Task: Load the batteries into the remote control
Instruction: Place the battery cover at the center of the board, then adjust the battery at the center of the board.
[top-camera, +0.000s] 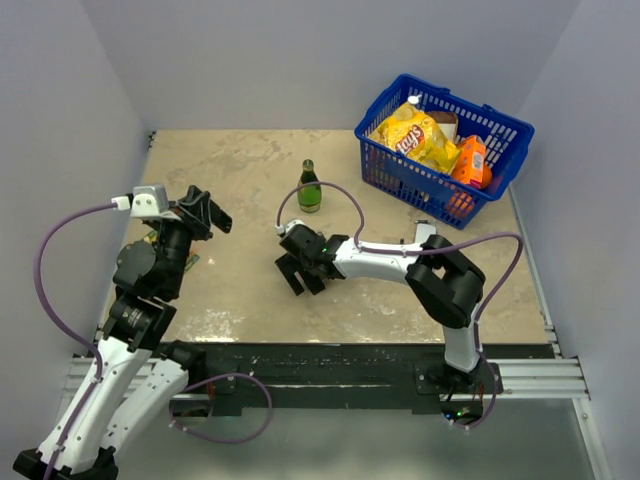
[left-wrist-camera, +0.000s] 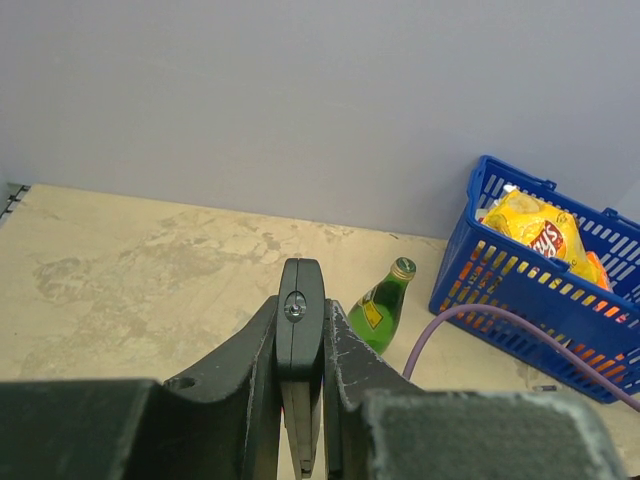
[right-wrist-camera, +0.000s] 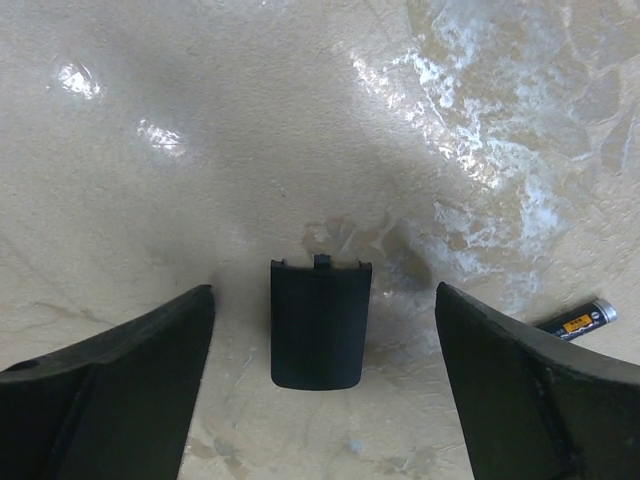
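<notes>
The left gripper (top-camera: 210, 212) is raised above the left side of the table (top-camera: 230, 150), closed tight on the remote control (left-wrist-camera: 300, 310); the slim black bar stands edge-on between the jaws, its rounded end poking out past the fingertips towards the back wall. The right arm reaches leftwards across the middle of the table, and the right gripper (top-camera: 302, 276) hangs low over the surface with its jaws spread wide, holding nothing. A small black cover piece (right-wrist-camera: 318, 325) lies flat on the tabletop between the jaws, apart from both. One battery (right-wrist-camera: 580, 318), dark with a silvery tip and an orange label, lies on the table just outside the jaw on the right of the wrist view, partly hidden behind it. Farther back, a green bottle (top-camera: 310, 187) stands upright near the table's centre; beyond it, at the far right corner, sits a blue basket (top-camera: 420, 180) holding a yellow crisp bag (top-camera: 420, 135) and an orange packet (top-camera: 472, 160).
</notes>
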